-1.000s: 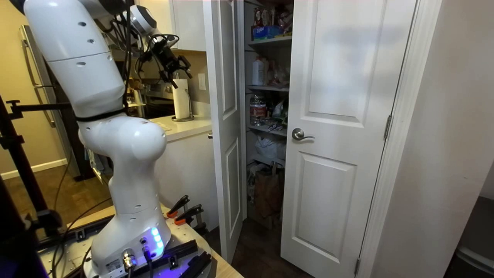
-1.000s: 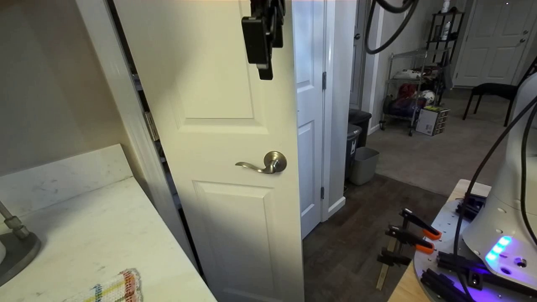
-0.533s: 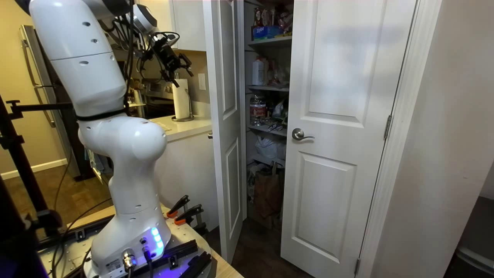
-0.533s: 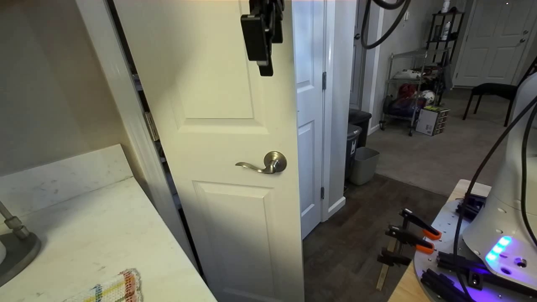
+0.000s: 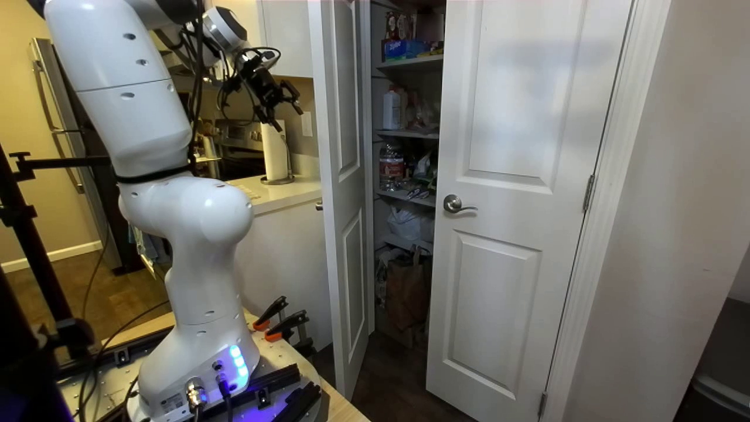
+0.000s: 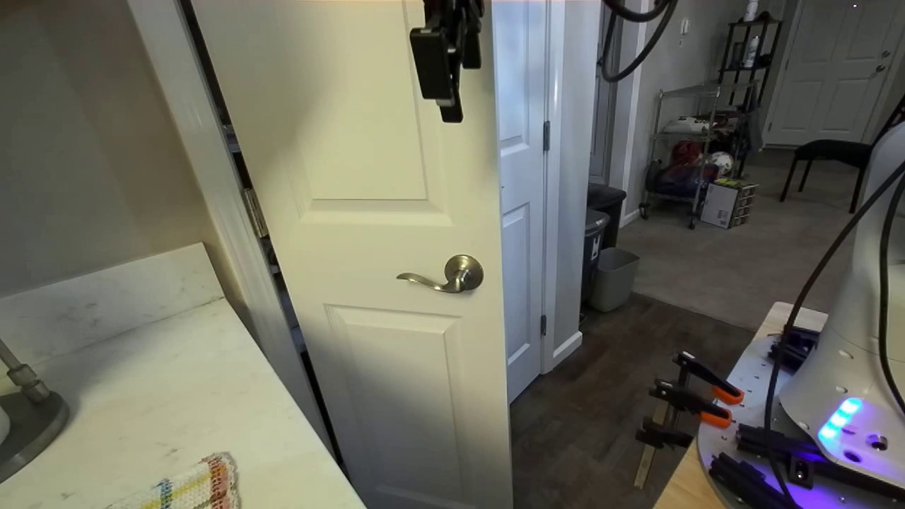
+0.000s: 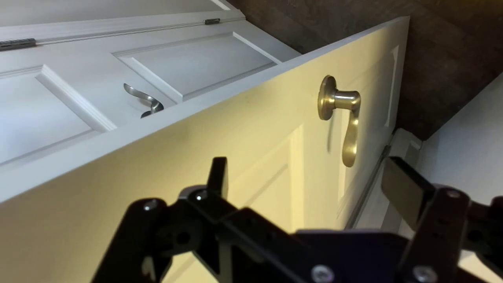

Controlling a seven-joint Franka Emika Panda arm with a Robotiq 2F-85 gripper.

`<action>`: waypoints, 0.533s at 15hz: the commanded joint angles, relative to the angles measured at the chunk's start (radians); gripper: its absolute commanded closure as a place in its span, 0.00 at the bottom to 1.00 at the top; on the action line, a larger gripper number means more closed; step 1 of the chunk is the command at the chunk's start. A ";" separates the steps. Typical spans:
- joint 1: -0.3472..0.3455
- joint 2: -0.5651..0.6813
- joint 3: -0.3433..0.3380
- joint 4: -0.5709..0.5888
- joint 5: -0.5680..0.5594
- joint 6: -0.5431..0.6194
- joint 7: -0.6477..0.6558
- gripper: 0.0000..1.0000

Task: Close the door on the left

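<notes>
The door, a tall white panelled leaf, stands ajar in an exterior view (image 5: 348,193), swung out from the closet frame. Its outer face shows in an exterior view (image 6: 368,254) and in the wrist view (image 7: 243,125). Its handle is a silver lever on a round rose (image 6: 463,273), also in the wrist view (image 7: 338,100). My gripper (image 7: 312,177) is open and empty. It is on the outer side of the door, higher than the lever, apart from it. It shows in both exterior views (image 5: 289,119) (image 6: 447,71).
The matching white leaf (image 5: 510,205) also stands partly open, with its lever handle at its left edge. Closet shelves (image 5: 407,132) hold groceries between the leaves. A counter (image 6: 162,367) with a paper towel stand (image 5: 275,152) lies beside the door. Clamps (image 6: 686,396) sit at the robot table's edge.
My gripper has moved right towards the door in an exterior view and a little higher. The arm has shifted slightly. The door and the matching leaf have not moved.
</notes>
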 commanded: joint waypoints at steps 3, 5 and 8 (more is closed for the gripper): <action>0.002 -0.017 -0.063 -0.036 -0.105 0.014 0.041 0.00; 0.001 -0.012 -0.077 -0.029 -0.140 0.010 0.054 0.00; -0.001 -0.011 -0.090 -0.023 -0.190 0.011 0.066 0.00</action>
